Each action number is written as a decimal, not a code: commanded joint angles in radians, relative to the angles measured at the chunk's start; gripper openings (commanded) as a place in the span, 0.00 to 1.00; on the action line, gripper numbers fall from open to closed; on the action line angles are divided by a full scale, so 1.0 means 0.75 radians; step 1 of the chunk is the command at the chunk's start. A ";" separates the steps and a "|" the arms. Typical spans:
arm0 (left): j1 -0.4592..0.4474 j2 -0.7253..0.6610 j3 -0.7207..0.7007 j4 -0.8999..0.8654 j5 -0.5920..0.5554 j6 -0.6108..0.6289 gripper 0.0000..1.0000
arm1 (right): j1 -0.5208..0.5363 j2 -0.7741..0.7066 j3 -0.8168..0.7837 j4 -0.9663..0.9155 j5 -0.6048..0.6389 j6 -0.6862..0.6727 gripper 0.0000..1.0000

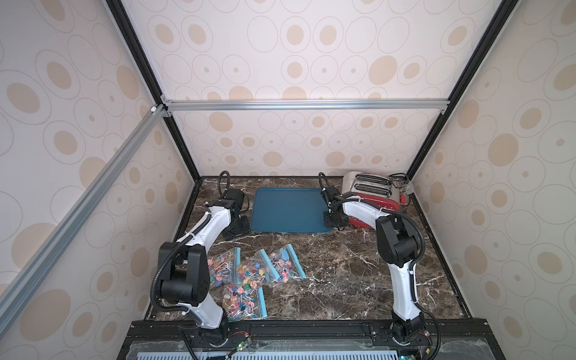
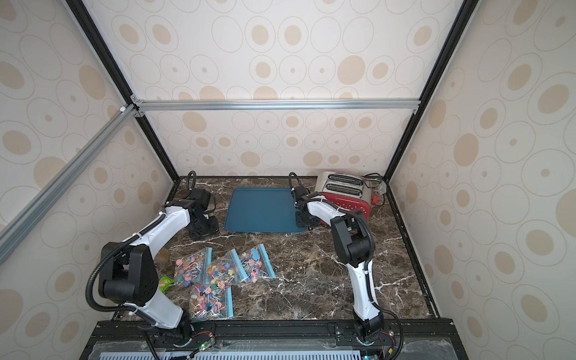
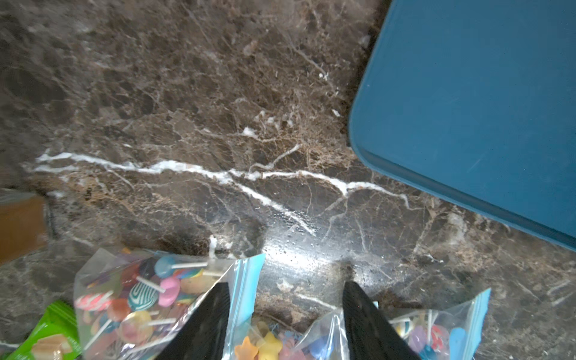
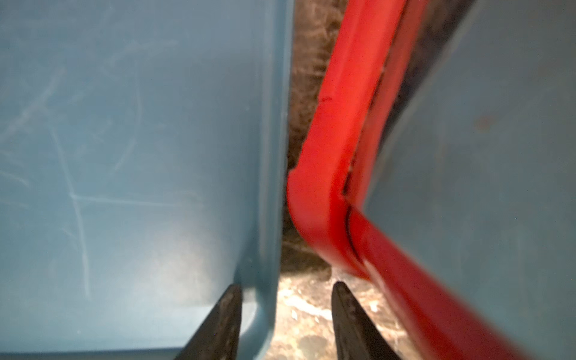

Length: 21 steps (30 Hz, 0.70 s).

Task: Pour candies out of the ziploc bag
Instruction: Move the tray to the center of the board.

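Taking the back wall as 12 o'clock on the table [image 1: 343, 274], 4 ziploc bags [image 1: 254, 271] lie flat in a cluster at about 7 o'clock. The candies [image 1: 241, 299] are all inside them, and the blue tray [image 1: 290, 215] at 12 o'clock is bare. The left gripper [image 3: 286, 283] hangs above the marble at the tray's 8 o'clock, between it and the cluster, with its fingers spread and holding nothing. The right gripper [image 4: 286, 283] sits low at the tray's 4 o'clock corner with its fingers parted. It has 1 finger over the tray floor and 1 outside over the marble, so the rim lies between them but is not pinched. I judge the task barely begun, since no bag is picked yet. Several things could spoil it. The bags overlap and touch, so a pinch on 1 may snag a neighbour's film and drag 2 along, or sweep the green packet [image 2: 165, 283] at their 9 o'clock. The film looks thin and slick, and a shallow grip could slip once the load hangs. I cannot tell whether the blue zip strips are sealed; a closed zip would pour nothing, and a grip near the mouth would pinch it shut. The lollipops are small and round, so tipping from too high or off-centre could bounce them over the low rim. Lastly, with the right gripper straddling the rim, a sideways pull could shove the tray against the red toaster [image 1: 371, 193] just beside it at 3 o'clock.
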 commanded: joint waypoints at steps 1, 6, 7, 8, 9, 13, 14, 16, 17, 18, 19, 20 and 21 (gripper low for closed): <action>-0.004 -0.122 0.020 -0.129 -0.047 0.033 0.59 | 0.003 -0.116 -0.024 -0.124 0.022 -0.037 0.58; -0.007 -0.246 -0.015 -0.248 -0.014 0.038 0.58 | 0.083 -0.320 -0.102 -0.181 0.021 -0.071 0.59; -0.010 -0.276 -0.034 -0.273 -0.002 0.035 0.57 | 0.108 -0.365 -0.137 -0.189 -0.001 -0.075 0.58; -0.014 -0.301 -0.050 -0.294 0.016 0.032 0.56 | 0.130 -0.402 -0.171 -0.192 -0.036 -0.081 0.57; -0.022 -0.331 -0.073 -0.313 0.041 0.034 0.54 | 0.154 -0.449 -0.216 -0.192 -0.088 -0.087 0.56; -0.093 -0.423 -0.157 -0.349 0.147 0.008 0.51 | 0.225 -0.590 -0.423 -0.126 -0.427 -0.067 0.55; -0.127 -0.434 -0.166 -0.351 0.158 -0.004 0.51 | 0.240 -0.612 -0.466 -0.101 -0.495 -0.055 0.54; -0.233 -0.434 -0.173 -0.346 0.174 -0.043 0.51 | 0.265 -0.665 -0.566 -0.035 -0.610 -0.016 0.52; -0.282 -0.422 -0.170 -0.335 0.193 -0.058 0.51 | 0.272 -0.687 -0.602 -0.016 -0.627 0.002 0.51; -0.338 -0.402 -0.166 -0.315 0.208 -0.078 0.51 | 0.273 -0.711 -0.643 0.005 -0.630 0.022 0.50; -0.397 -0.381 -0.163 -0.284 0.215 -0.102 0.51 | 0.272 -0.736 -0.679 0.024 -0.629 0.040 0.48; -0.444 -0.361 -0.163 -0.250 0.222 -0.125 0.51 | 0.272 -0.752 -0.708 0.039 -0.627 0.055 0.46; -0.489 -0.335 -0.165 -0.207 0.232 -0.153 0.51 | 0.272 -0.769 -0.732 0.065 -0.635 0.079 0.42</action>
